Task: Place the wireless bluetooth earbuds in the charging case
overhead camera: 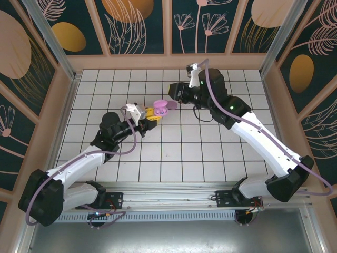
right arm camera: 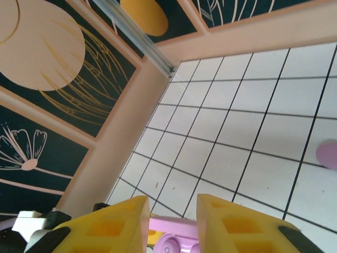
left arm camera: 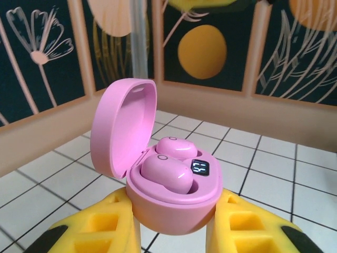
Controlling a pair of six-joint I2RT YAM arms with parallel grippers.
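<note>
The pink charging case (left arm camera: 174, 203) stands upright between the yellow fingers of my left gripper (left arm camera: 174, 224), which is shut on its base. Its lid (left arm camera: 124, 126) is hinged open to the left. Two pink earbuds (left arm camera: 167, 174) (left arm camera: 178, 147) lie seated in the wells beside a small lit display (left arm camera: 199, 168). From above, the case (overhead camera: 160, 108) sits mid-table with my left gripper (overhead camera: 151, 114) on its left. My right gripper (overhead camera: 172, 103) hovers just right of the lid. Its yellow fingers stand apart, right gripper (right arm camera: 171, 211) holding nothing, the case (right arm camera: 179, 234) showing through the gap below.
White tiled floor (overhead camera: 174, 153) enclosed by low tan walls with dark floral panels (overhead camera: 139, 26). A pink rounded shape (right arm camera: 329, 154) lies on the tiles at the right edge of the right wrist view. The arm bases sit on the rail at the near edge.
</note>
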